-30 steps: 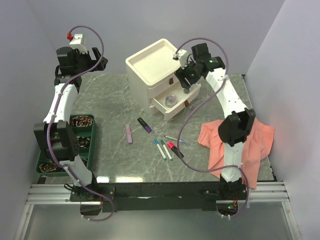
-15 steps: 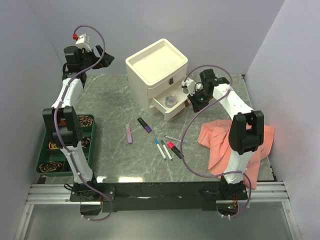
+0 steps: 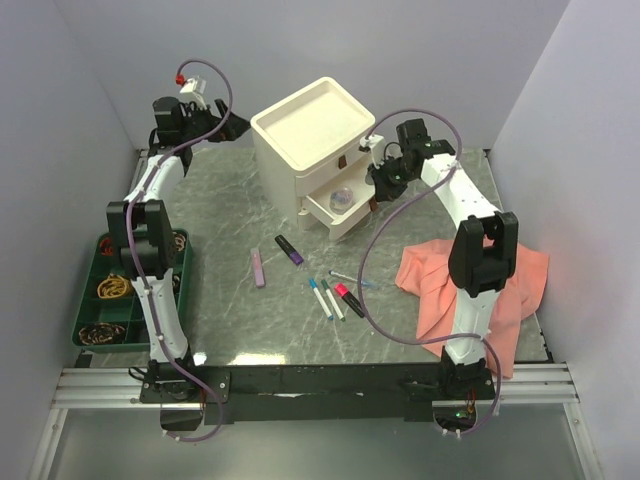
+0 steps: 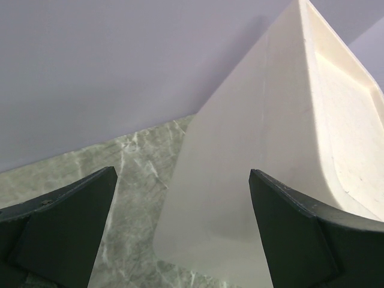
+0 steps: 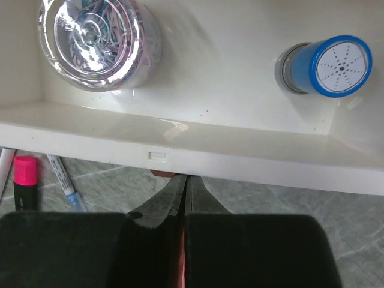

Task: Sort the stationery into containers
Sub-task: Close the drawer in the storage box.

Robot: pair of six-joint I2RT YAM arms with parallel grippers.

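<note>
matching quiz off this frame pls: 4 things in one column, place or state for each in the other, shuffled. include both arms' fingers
Things
1. blue-capped vial
2. lilac highlighter
3. left fingers
4. right fingers

Place or state
A. shut, tips at the front of the open drawer
B. lying on the table, out in the open
C. inside the open drawer
D. spread apart, next to the side wall of the drawer box

Pairs: 1-C, 2-B, 3-D, 4-A
</note>
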